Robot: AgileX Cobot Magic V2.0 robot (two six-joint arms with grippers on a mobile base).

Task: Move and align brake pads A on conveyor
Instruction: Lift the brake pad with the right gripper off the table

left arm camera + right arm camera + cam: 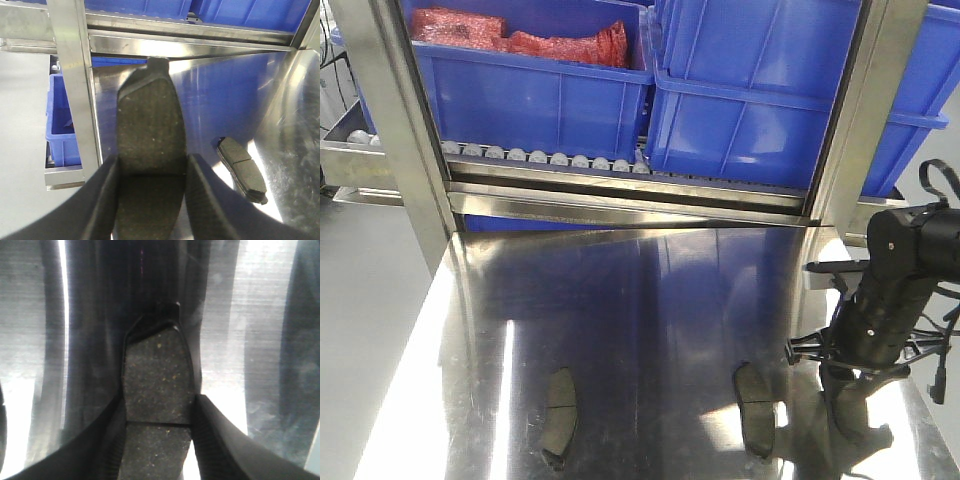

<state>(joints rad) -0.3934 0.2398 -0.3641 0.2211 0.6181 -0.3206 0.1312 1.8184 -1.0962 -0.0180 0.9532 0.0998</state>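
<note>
Shiny steel surface fills the foreground, with blue bins and a row of rollers behind it. A roller conveyor appears in the front view.

Of the brake pads A, two lie flat on the surface, well apart: the left lying pad and the right lying pad. The left end effector is closed on a third pad, pinching its two long edges near the middle, so the pad sticks out on both sides of the fingers. The right end effector grips a fourth pad in the same way. It is low over the steel at the right side, near the right lying pad.

I think the main danger is the grip itself. Each pad is pinched only on thin edges, so a quick swing may let it turn between the fingers or slide out. A turned pad would land crooked on the conveyor, and the alignment would be lost.

The right end effector is close to the right lying pad and could push it when it moves sideways. The left one has a steel post on its side, and the protruding pad could strike it. As both arms are loaded, they may also meet if they go to the same place together.
</note>
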